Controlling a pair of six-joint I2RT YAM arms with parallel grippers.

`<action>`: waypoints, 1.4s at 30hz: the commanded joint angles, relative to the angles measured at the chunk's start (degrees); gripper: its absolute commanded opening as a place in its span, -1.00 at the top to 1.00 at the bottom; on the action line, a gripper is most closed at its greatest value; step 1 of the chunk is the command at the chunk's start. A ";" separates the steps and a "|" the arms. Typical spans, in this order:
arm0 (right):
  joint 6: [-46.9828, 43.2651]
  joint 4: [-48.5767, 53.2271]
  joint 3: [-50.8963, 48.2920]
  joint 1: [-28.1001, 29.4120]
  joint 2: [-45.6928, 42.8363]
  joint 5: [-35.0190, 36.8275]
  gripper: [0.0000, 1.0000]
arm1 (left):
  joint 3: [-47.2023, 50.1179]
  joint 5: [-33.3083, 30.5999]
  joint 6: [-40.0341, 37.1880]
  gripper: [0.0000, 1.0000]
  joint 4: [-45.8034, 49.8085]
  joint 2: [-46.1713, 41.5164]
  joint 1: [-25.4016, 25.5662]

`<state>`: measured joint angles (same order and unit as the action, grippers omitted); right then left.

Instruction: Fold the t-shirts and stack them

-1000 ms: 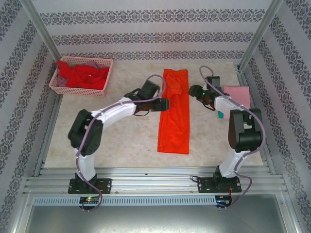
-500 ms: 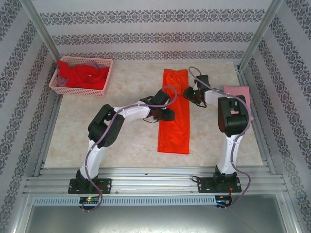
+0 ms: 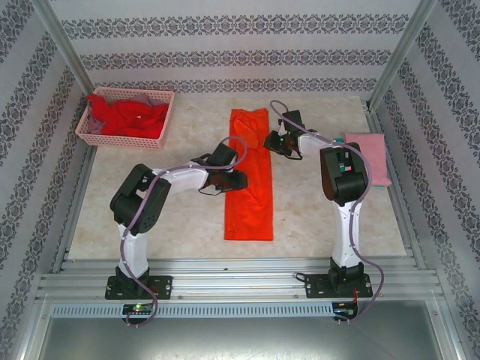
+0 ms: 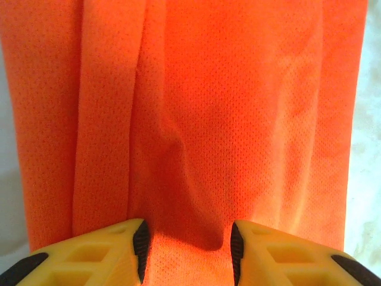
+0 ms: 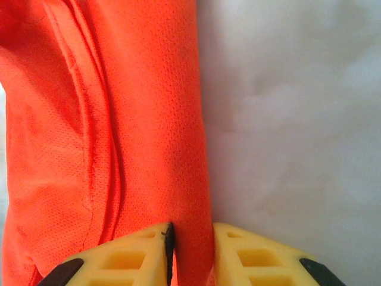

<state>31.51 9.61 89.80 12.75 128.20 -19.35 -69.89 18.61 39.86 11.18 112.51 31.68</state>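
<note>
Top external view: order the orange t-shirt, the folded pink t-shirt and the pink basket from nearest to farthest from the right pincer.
1. orange t-shirt, laid out in the middle; the right pincer grips its right edge.
2. pink t-shirt, folded, off to the right side.
3. pink basket, in the far left corner.

My left gripper [image 4: 186, 241] and right gripper [image 5: 190, 238], arms stretched far and angled inward, are both at the orange t-shirt [image 3: 249, 206], but only the right one pinches it.
</note>
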 commanded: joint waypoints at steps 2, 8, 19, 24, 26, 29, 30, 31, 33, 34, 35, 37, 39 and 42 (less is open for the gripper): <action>-1.09 0.40 -0.04 0.59 -1.72 -0.68 0.42 | 3.04 -2.88 -2.55 0.12 4.49 -2.21 -2.36; -8.86 -1.59 -9.82 -0.10 -12.96 1.45 -0.08 | 3.86 -2.39 -2.25 -0.17 1.05 -6.36 -2.41; -24.06 -4.02 -35.44 3.46 -39.95 2.86 -0.52 | 11.96 -10.16 -2.73 -1.00 -1.67 -21.20 -7.46; -35.92 2.44 -41.00 13.26 -47.55 9.04 -0.88 | 15.97 -12.64 -7.70 -1.00 -0.32 -28.73 -11.46; -40.11 4.28 -42.89 18.22 -48.82 10.24 -0.95 | 18.67 -12.13 -10.34 -1.00 -1.41 -32.09 -13.09; -44.75 5.83 -44.47 26.14 -50.07 12.02 -0.95 | 22.38 -12.57 -12.98 -1.00 -0.84 -37.70 -16.18; -46.05 6.11 -44.77 29.10 -50.32 12.06 -0.96 | 23.38 -12.11 -13.64 -1.00 -0.37 -39.46 -17.39; -46.81 6.43 -44.74 31.97 -50.40 11.89 -0.95 | 24.37 -11.48 -14.41 -1.00 0.40 -41.32 -18.86; -47.19 6.31 -44.24 36.83 -49.62 12.10 -0.92 | 25.61 -10.97 -15.53 -1.00 2.49 -44.29 -21.36; -47.24 6.28 -43.73 38.93 -48.94 12.58 -0.90 | 26.19 -10.96 -15.82 -1.00 3.70 -45.95 -22.55; -47.35 6.41 -42.78 41.16 -47.94 13.08 -0.85 | 26.72 -11.03 -15.84 -1.00 4.38 -47.05 -23.48; -47.83 5.81 -41.24 44.42 -44.49 13.21 -0.71 | 28.06 -10.92 -15.85 -1.00 5.16 -49.45 -24.96; -48.73 5.34 -39.61 46.49 -40.68 13.02 -0.56 | 29.37 -10.49 -15.59 -1.00 4.95 -51.00 -25.76; -50.34 6.02 -36.64 49.19 -35.29 14.61 -0.38 | 30.70 -9.95 -14.49 -1.00 4.29 -51.61 -26.14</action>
<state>-15.88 14.83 50.41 59.88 88.86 -7.14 -40.51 7.57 26.30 13.93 61.56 6.24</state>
